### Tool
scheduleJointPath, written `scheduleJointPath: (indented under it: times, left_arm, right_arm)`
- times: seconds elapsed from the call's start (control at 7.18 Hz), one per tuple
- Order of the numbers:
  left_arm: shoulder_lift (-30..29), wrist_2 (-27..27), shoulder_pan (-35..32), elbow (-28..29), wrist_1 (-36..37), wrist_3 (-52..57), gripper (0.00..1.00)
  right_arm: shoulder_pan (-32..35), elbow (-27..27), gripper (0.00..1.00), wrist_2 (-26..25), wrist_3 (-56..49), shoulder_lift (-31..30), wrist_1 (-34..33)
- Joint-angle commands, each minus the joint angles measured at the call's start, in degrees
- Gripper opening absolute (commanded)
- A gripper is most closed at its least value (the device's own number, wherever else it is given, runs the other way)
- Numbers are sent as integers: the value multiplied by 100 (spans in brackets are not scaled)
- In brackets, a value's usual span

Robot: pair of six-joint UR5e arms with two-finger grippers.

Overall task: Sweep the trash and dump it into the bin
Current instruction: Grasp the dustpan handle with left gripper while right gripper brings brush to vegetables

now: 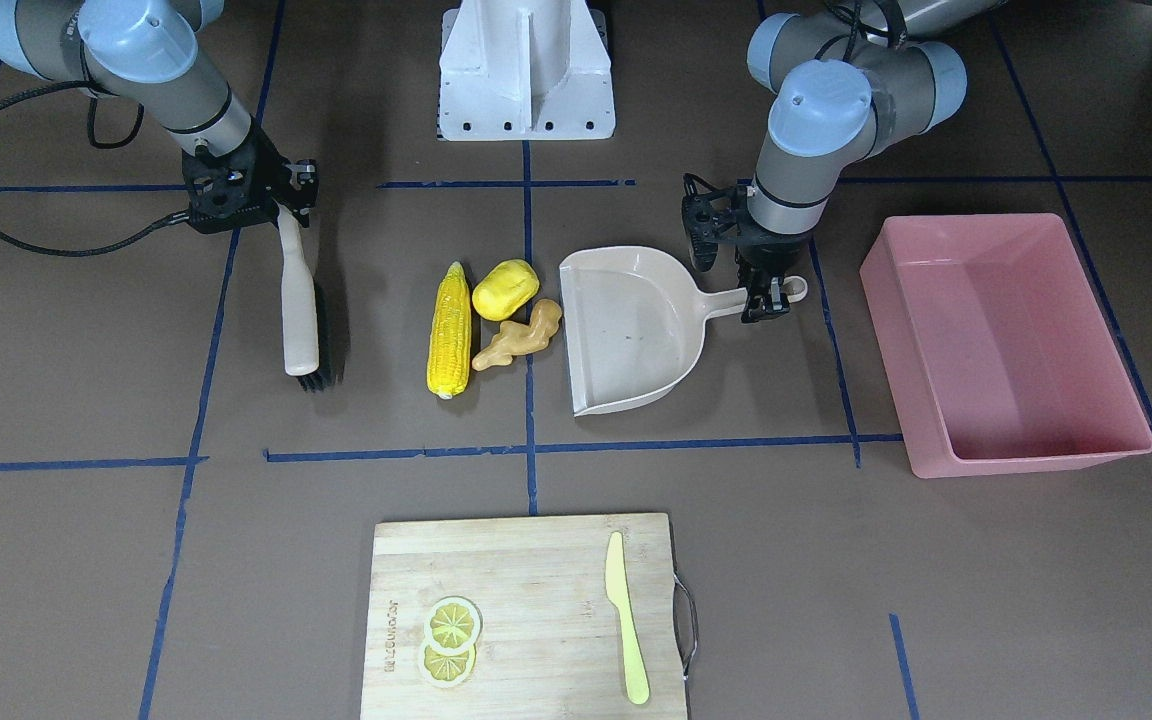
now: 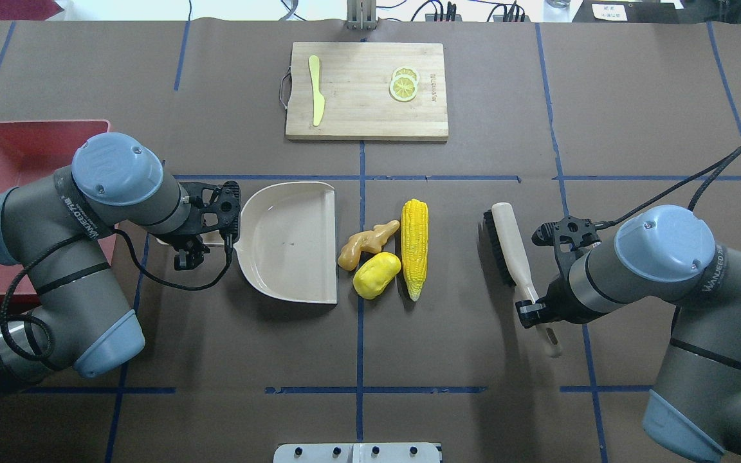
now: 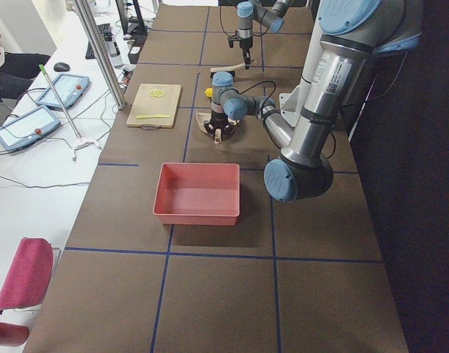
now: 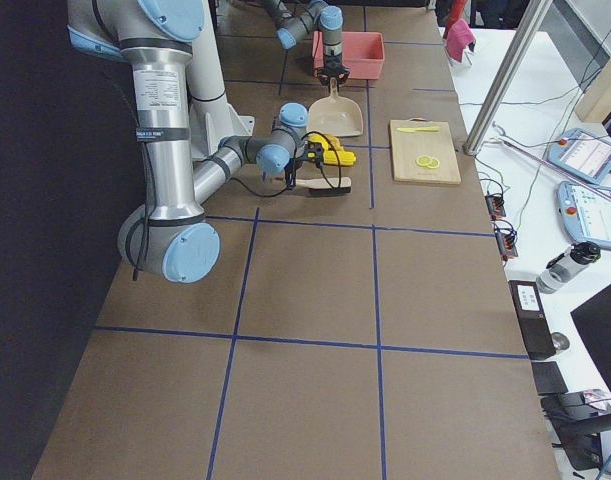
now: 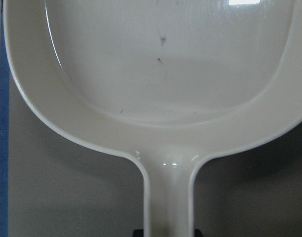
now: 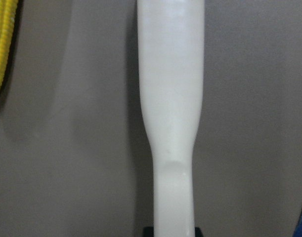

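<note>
Left gripper (image 1: pixel 768 297) was clamped on the dustpan (image 1: pixel 636 340) handle, right gripper (image 2: pixel 530 307) on the brush (image 2: pixel 505 244). The 3 toy foods (image 1: pixel 504 292) mid-frame looked light and rolly; I'd push the corn cob (image 1: pixel 449 330) broadside.

A wooden cutting board (image 1: pixel 536 580) carries 2 lemon slices (image 1: pixel 451 640) — and a yellow-green knife (image 1: pixel 626 615).

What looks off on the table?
Nothing stands out. Pink rectangular plastic bin upright and empty; yellow toy corn cob, yellow potato-like lump and tan ginger root lie at the mouth of the beige plastic dustpan.
</note>
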Motion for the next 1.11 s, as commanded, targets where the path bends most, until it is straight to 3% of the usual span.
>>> scheduleJointPath:
  times: [0.0, 0.42, 0.7, 0.98]
  left_arm:
    - [-17, 8, 0, -21, -5, 4, 13]
    - [-96, 17, 114, 6, 4, -22, 13]
    - [-114, 17, 132, 23, 4, -48, 13]
    - [-227, 130, 193, 58, 4, -84, 13]
  right_arm:
    - [-206, 14, 0, -101, 352, 120, -9]
    - [-593, 15, 0, -101, 925, 401, -96]
    - [-813, 15, 0, -179, 1050, 988, -875]
    - [-962, -38, 0, -277, 1050, 1122, -923]
